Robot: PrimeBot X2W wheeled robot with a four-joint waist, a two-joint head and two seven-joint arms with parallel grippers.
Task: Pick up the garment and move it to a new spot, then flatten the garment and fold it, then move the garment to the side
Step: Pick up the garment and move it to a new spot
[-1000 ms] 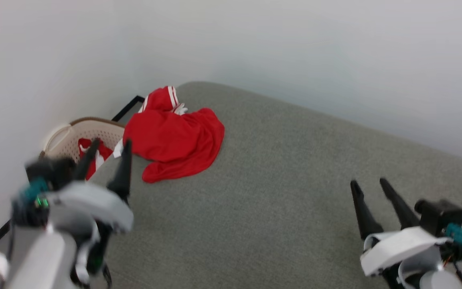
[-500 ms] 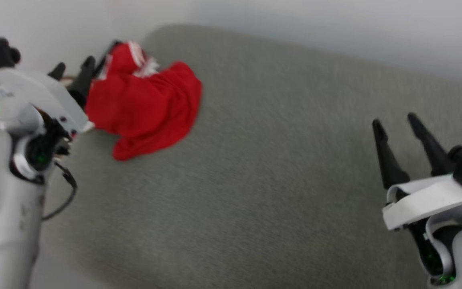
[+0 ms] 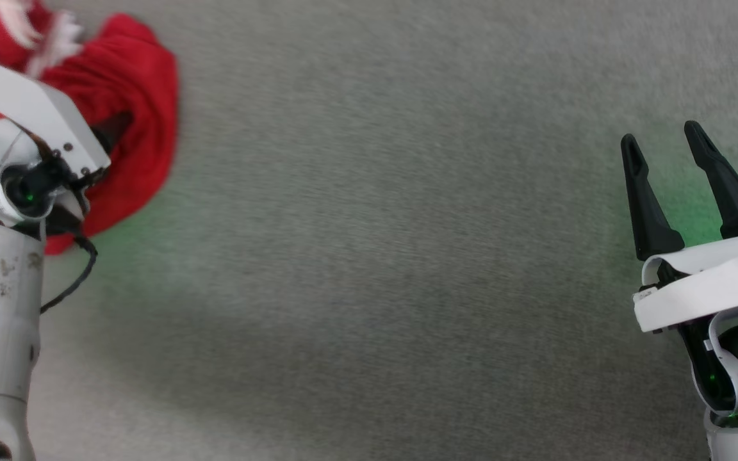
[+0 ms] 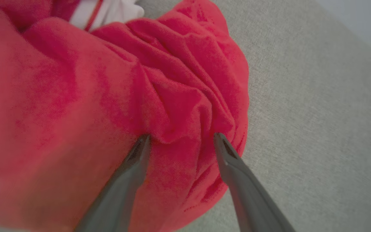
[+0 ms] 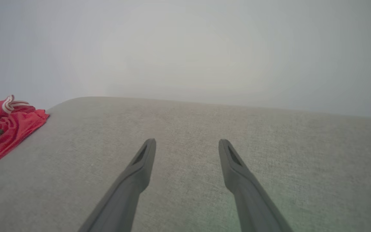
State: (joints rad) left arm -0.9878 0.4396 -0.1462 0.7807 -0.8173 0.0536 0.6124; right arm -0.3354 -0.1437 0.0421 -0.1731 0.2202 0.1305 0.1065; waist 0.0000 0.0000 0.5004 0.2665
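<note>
Since a second ago the left gripper (image 4: 181,136) has come onto the garment (image 4: 92,80); its fingers stand apart, tips straddling a raised red fold. I judge the cloth light, soft and limp, so this bunched fold is a good hold. It lies crumpled at the left end of the grey cushion (image 3: 375,224). The right gripper (image 3: 660,131), fingers also apart, hovers well away; nothing obstructs.

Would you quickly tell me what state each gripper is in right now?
Left gripper: open, fingertips straddling a fold of the garment, not closed on it.
Right gripper: open, empty, above the grey surface.
</note>
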